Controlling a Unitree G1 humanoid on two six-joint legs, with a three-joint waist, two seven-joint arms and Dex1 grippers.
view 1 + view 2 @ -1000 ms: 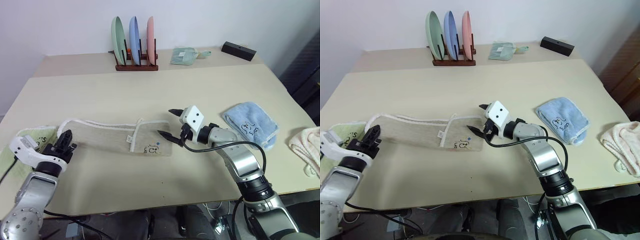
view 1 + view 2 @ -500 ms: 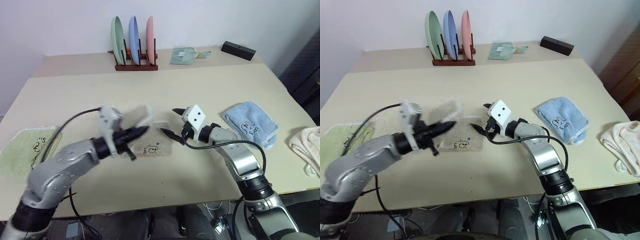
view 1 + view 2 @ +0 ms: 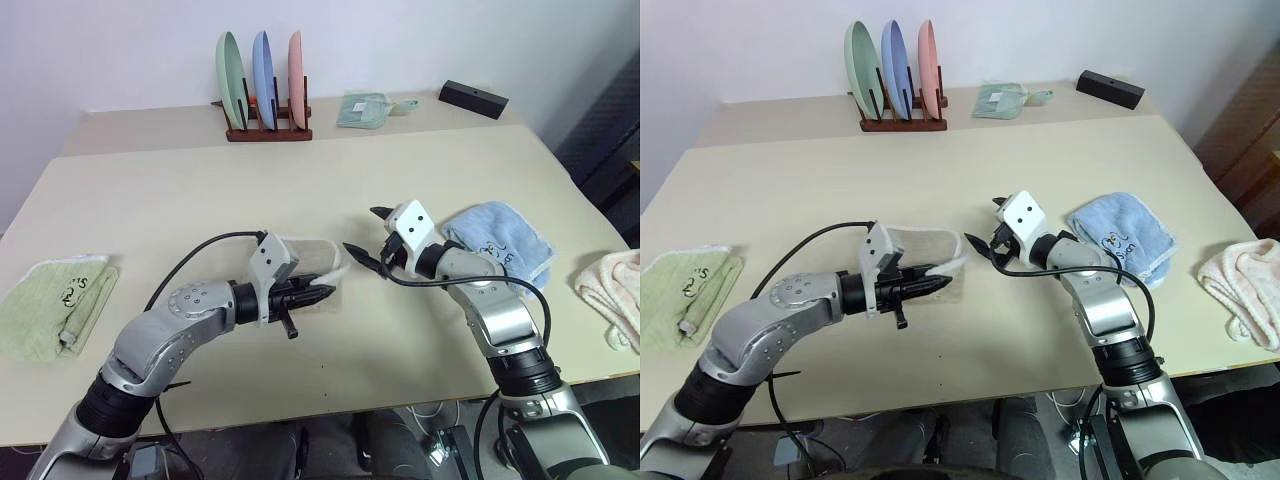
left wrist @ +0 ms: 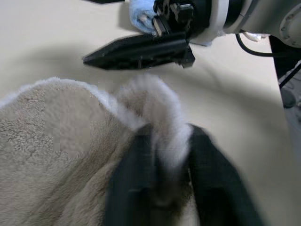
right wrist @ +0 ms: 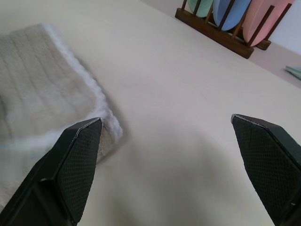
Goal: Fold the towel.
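The beige towel (image 3: 308, 254) lies doubled over on itself in the middle of the table, its white edging toward the right. My left gripper (image 3: 328, 292) lies low over the towel's right end and points right. In the left wrist view the white edging (image 4: 162, 117) sits pinched between the two black fingers. My right gripper (image 3: 362, 232) hovers just right of the towel, pointing left at it, its fingers wide open with nothing between them. The right wrist view shows the towel's corner (image 5: 42, 94) beside one fingertip (image 5: 77, 160).
A light blue towel (image 3: 500, 245) lies right of my right arm and a pale green towel (image 3: 55, 300) at the table's left edge. A cream cloth (image 3: 612, 290) hangs at the right edge. A plate rack (image 3: 265, 75), a small green cloth (image 3: 362, 110) and a black box (image 3: 473, 98) stand at the back.
My left arm swept from the table's left end to the middle, carrying the towel's left end over onto its right half. The right gripper drew back slightly to the right, still open.
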